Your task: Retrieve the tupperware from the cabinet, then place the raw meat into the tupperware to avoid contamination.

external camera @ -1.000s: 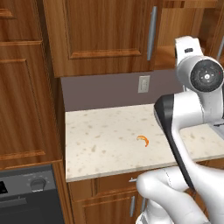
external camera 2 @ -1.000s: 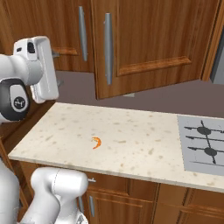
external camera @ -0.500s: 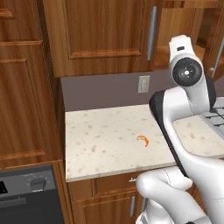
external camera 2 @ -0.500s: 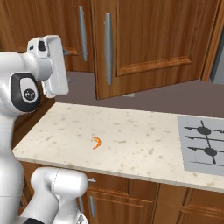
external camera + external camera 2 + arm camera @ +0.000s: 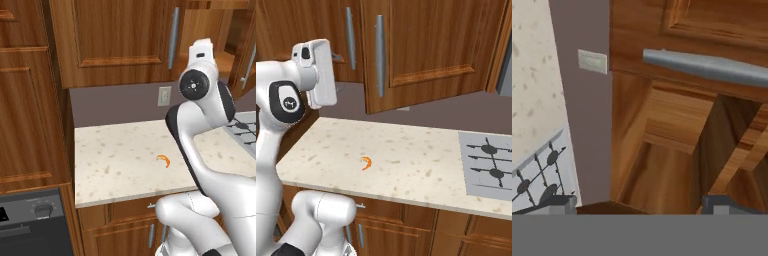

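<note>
The raw meat (image 5: 163, 160) (image 5: 366, 163), a tiny orange curved piece, lies on the speckled counter (image 5: 115, 160) (image 5: 416, 150). The brown wood cabinet (image 5: 115, 35) (image 5: 431, 45) hangs above it with one door swung open. My gripper (image 5: 641, 204) is held high in front of the cabinet, open and holding nothing, and faces the bare inside and lighter shelf (image 5: 677, 120) under a silver bar handle (image 5: 712, 67). My white hand (image 5: 202, 52) (image 5: 320, 75) sits well above the meat. The tupperware is hidden from view.
A gas stove (image 5: 245, 130) (image 5: 488, 165) (image 5: 537, 175) sits in the counter to the right. A wall outlet (image 5: 163, 96) (image 5: 592, 61) is on the grey backsplash. A tall wood panel (image 5: 30, 100) and a dark oven (image 5: 30, 225) stand at the left.
The hand has swung sideways and turned toward the open cabinet, staying at about the same height. The jaws stay open. The meat has not moved.
</note>
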